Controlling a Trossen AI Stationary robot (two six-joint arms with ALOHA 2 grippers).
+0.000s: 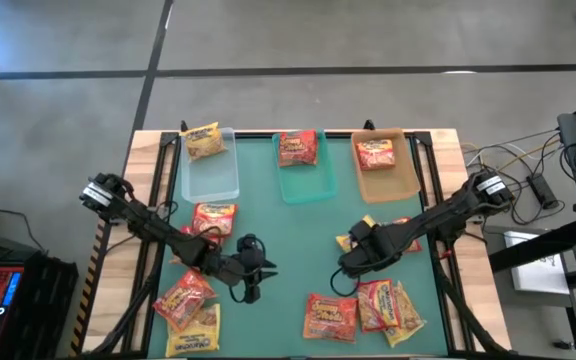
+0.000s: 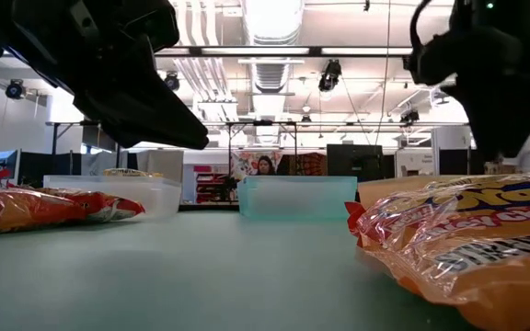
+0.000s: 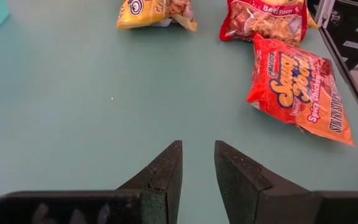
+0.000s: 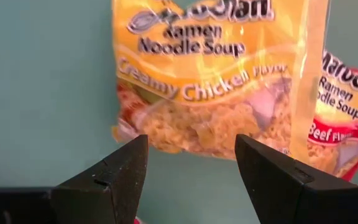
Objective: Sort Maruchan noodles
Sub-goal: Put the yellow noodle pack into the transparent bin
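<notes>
Three trays (image 1: 211,178) each hold one noodle packet (image 1: 204,139).

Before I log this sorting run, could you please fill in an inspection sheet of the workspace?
Surface: green mat on a wooden table.
Job's things: one packet in each of the clear tray, teal tray and tan tray; loose noodle packets near the left arm and more near the right; a yellow Creamy Chicken packet beside a red Beef packet.
Clutter: nothing seen.
Grippers: left pincer slightly open, empty, above bare mat; right pincer open, empty, facing the Creamy Chicken packet.
Cables: wires off the table's right edge.
Surroundings: concrete floor, equipment both sides; a person far behind the table in the low view.
</notes>
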